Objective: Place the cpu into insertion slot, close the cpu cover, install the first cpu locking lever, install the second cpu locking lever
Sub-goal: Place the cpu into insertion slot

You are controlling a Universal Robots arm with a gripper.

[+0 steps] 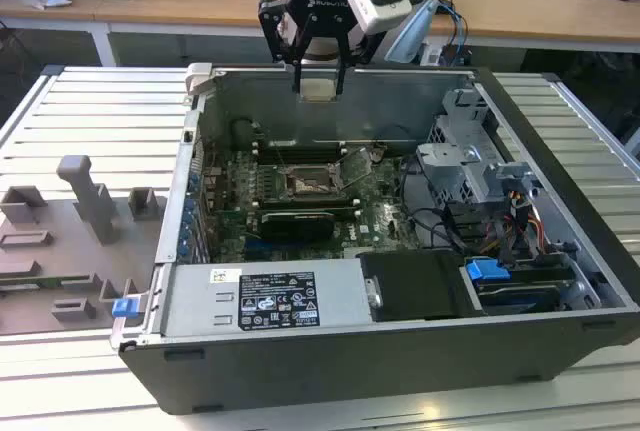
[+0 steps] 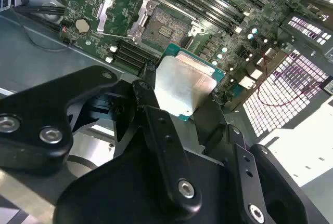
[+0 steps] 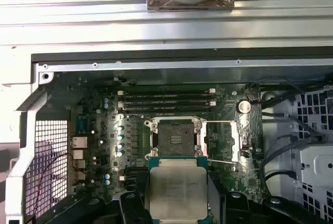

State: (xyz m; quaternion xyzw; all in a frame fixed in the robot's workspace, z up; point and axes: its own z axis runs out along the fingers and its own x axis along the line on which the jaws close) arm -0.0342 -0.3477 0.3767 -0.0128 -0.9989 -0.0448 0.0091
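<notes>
My gripper (image 1: 320,83) hangs over the open computer case near its back wall, shut on the cpu (image 1: 318,87). In both wrist views the cpu (image 2: 182,86) (image 3: 177,187) shows its pale silvery face between the black fingers (image 2: 148,99), held by two opposite edges. Below it, the insertion slot (image 1: 305,183) (image 2: 165,29) (image 3: 176,138) lies bare on the green board, dark with a silver rim. The cpu cover (image 2: 120,11) (image 3: 221,141) is swung open beside the slot. The cpu is well above the slot and apart from it.
Long black memory slots (image 3: 166,99) run beside the socket. A power supply (image 1: 265,299) fills the case's front, and a drive cage with cables (image 1: 480,181) stands on the exterior view's right. Grey fixtures (image 1: 80,211) sit on the table on the exterior view's left.
</notes>
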